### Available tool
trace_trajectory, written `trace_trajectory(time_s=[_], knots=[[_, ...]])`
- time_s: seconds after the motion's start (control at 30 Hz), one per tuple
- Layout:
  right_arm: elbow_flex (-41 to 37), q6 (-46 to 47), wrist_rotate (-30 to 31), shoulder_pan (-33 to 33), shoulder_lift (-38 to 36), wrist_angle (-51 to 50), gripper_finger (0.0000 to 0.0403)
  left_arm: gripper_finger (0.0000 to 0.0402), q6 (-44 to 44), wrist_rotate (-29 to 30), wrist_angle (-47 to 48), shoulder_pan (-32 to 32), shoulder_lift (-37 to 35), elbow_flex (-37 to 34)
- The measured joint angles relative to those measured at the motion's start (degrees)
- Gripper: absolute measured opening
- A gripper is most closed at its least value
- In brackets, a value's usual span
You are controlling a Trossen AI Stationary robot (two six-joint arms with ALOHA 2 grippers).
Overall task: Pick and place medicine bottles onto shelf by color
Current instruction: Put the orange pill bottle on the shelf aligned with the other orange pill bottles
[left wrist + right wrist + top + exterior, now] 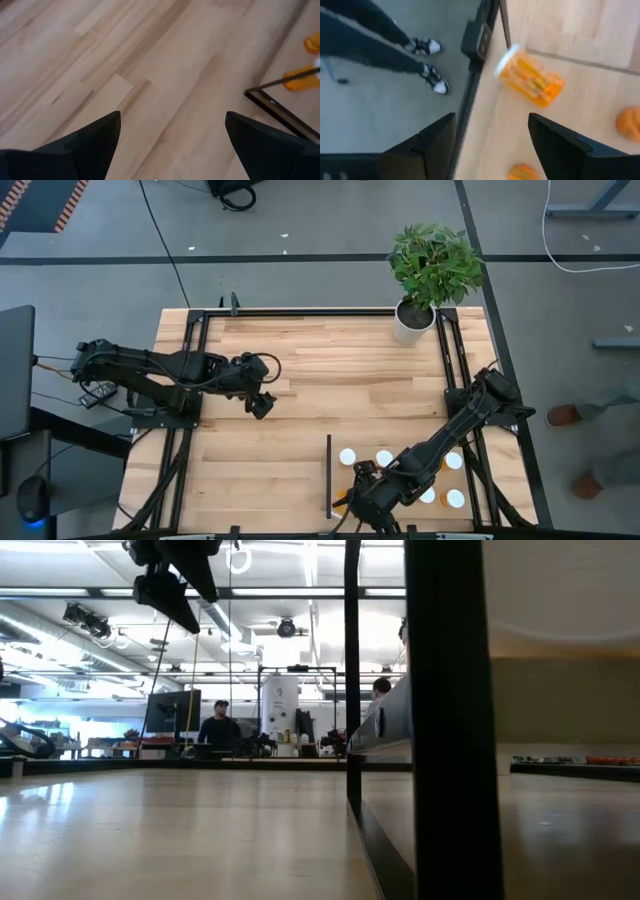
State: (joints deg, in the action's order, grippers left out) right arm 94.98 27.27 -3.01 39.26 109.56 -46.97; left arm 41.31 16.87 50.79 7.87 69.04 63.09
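Note:
The shelf (400, 442) is the light-wood panel right of the thin black strip (328, 475), at the table's near right. Several white-capped medicine bottles (384, 458) stand upright on it. One orange bottle (532, 81) lies on its side near the strip's near end; the right arm mostly hides it in the high view. My right gripper (492, 140) is open and hovers beside this bottle without touching it. My left gripper (262, 402) is open, above bare table left of centre (172, 132). Orange bottles (302, 79) show beyond the strip (277, 110).
A white pot with a green plant (413, 320) stands at the table's far right corner. A person's legs and shoes (432, 75) are on the floor past the table's edge. Black frame rails (190, 380) run along both table sides. Bare wood (340, 380) fills the middle.

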Motion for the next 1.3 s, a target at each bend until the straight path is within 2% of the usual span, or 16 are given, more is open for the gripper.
trace_trajectory(time_s=[0.1,0.3,0.5,0.73,0.87,1.03,1.3], knots=[[3.3,1.5,1.6,-0.4,-0.2,-1.6,0.0257,0.0364,0.1,-0.2,-0.5,1.8,0.0,0.0],[6.9,-2.6,6.0,-0.5,-0.3,-2.6,0.0257,0.0364,2.6,-0.2,-1.7,6.2,0.0,0.0],[6.2,-7.2,2.8,-1.7,-0.2,-3.1,0.0262,0.0364,11.0,-0.2,-1.6,10.5,0.0,0.0],[6.2,-13.8,1.0,-3.7,0.0,-3.8,0.0313,0.0364,18.6,0.4,-1.4,13.0,0.0,0.0],[4.1,-14.6,0.4,-2.8,0.3,-4.0,0.0337,0.0364,23.5,1.0,-1.4,12.9,0.0,0.0],[0.1,-12.9,0.4,-1.0,0.4,-3.7,0.0341,0.0364,28.6,0.9,-1.4,14.0,0.0,0.0],[-4.5,-17.3,3.9,-0.4,0.4,6.7,0.0341,0.0364,31.7,0.9,-1.2,14.9,0.0,0.0]])
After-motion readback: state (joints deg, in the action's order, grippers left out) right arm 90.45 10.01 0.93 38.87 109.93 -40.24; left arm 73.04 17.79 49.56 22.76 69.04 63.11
